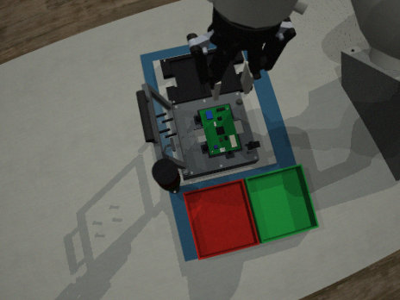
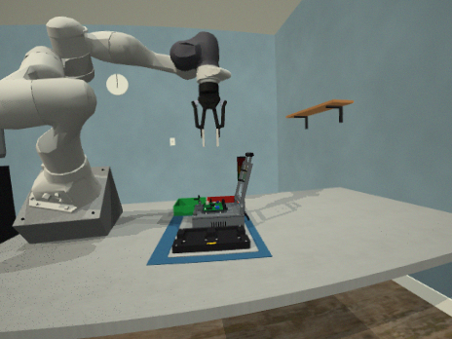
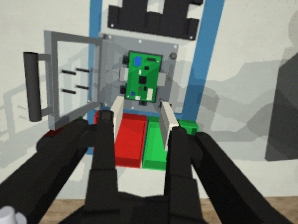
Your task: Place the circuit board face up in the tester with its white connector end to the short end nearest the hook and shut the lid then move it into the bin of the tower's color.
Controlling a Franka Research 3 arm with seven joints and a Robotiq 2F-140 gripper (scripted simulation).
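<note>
The green circuit board [image 1: 219,129] lies face up on the tester's plate [image 1: 203,146], its white connector end toward the bins. It also shows in the wrist view [image 3: 143,77]. The tester's lid [image 1: 161,125] stands open, its black handle [image 1: 143,116] at the left. My gripper [image 2: 210,141] hangs high above the tester and tray, empty, with its fingers narrowed but apart [image 3: 142,112]. The black tray [image 1: 190,73] lies behind the tester, with no board in view in it. The latch hook [image 1: 253,145] sits on the tester's right edge.
The red bin [image 1: 221,217] and green bin [image 1: 281,203] stand side by side in front of the tester on the blue-edged mat. The dark signal tower [image 1: 165,174] stands at the tester's front left corner. The robot's base [image 2: 68,209] is to the side.
</note>
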